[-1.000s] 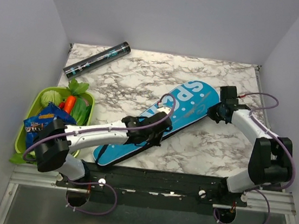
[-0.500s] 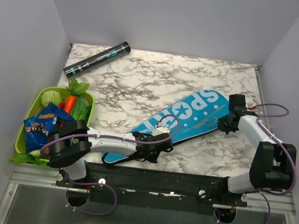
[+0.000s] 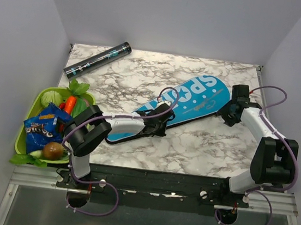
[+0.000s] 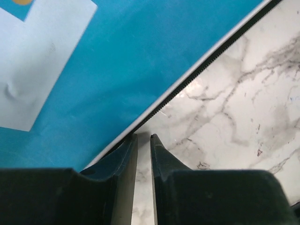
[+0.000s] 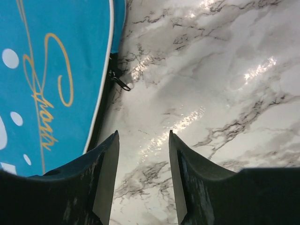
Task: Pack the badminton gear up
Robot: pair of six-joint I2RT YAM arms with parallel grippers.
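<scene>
Cover (image 3: 186,109) is lying diagonally across the middle of the surface (image 3: 201,146) — wide SPORT end far right, narrow end near left. Left fingers (image 4: 123,159) are sitting at its near zipped edge, about mid-length. They're nearly closed, with only a sliver of marble showing between them, and we're seeing nothing pinched. Our read: they're pinning or nudging the edge so the cover isn't sliding while the other arm works.

Right fingers (image 5: 105,164) are hovering open just off the wide end, bare surface between them. The zip pull (image 5: 120,83) is lying just ahead at the cover's rim. We're guessing that's the target — the spread looks right for taking the pull and running the zip.

No rackets or shuttlecocks are showing anywhere, so we're assuming they're inside the cover; can't confirm. Tube (image 3: 97,59) is lying at the far-left corner, well apart from the cover, not packed. Basket (image 3: 32,110) on the left isn't ours, so we're ignoring it.

Risk: the pull is small and lying flat, so the fingers may be catching fabric instead.
</scene>
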